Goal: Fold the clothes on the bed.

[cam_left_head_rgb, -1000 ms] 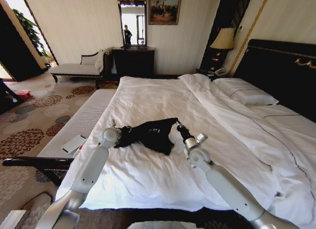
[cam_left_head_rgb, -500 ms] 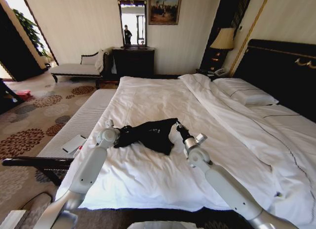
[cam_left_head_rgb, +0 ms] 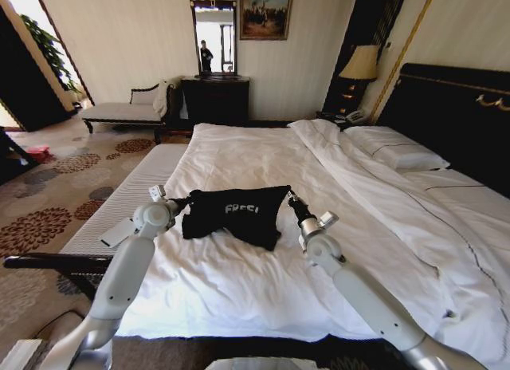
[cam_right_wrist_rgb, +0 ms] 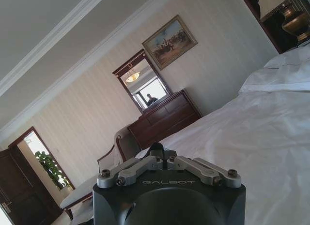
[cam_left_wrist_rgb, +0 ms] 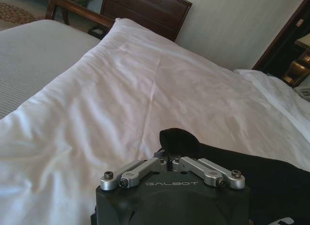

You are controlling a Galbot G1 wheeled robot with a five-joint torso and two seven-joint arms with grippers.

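The clothes [cam_left_head_rgb: 235, 214], a black T-shirt with a white print, hang stretched out between my two grippers just above the bed [cam_left_head_rgb: 239, 155]. My left gripper [cam_left_head_rgb: 185, 201] is shut on its left corner, and my right gripper [cam_left_head_rgb: 289, 196] is shut on its right corner. The shirt's lower part rests bunched on the white duvet. In the left wrist view the left gripper [cam_left_wrist_rgb: 168, 159] pinches black cloth [cam_left_wrist_rgb: 252, 181] over the white bed [cam_left_wrist_rgb: 121, 89]. In the right wrist view the right gripper [cam_right_wrist_rgb: 162, 156] holds a small dark fold of the shirt [cam_right_wrist_rgb: 156, 147].
A grey padded bench [cam_left_head_rgb: 131, 198] runs along the bed's left side, with a flat white item [cam_left_head_rgb: 119, 231] on it. Pillows [cam_left_head_rgb: 394, 147] and the dark headboard [cam_left_head_rgb: 454, 115] are on the right. A dresser [cam_left_head_rgb: 215, 99] and a chaise [cam_left_head_rgb: 123, 111] stand by the far wall.
My left gripper has moved left and slightly up, pulling the crumpled shirt out taut so that its print now shows. The right gripper has stayed nearly still.
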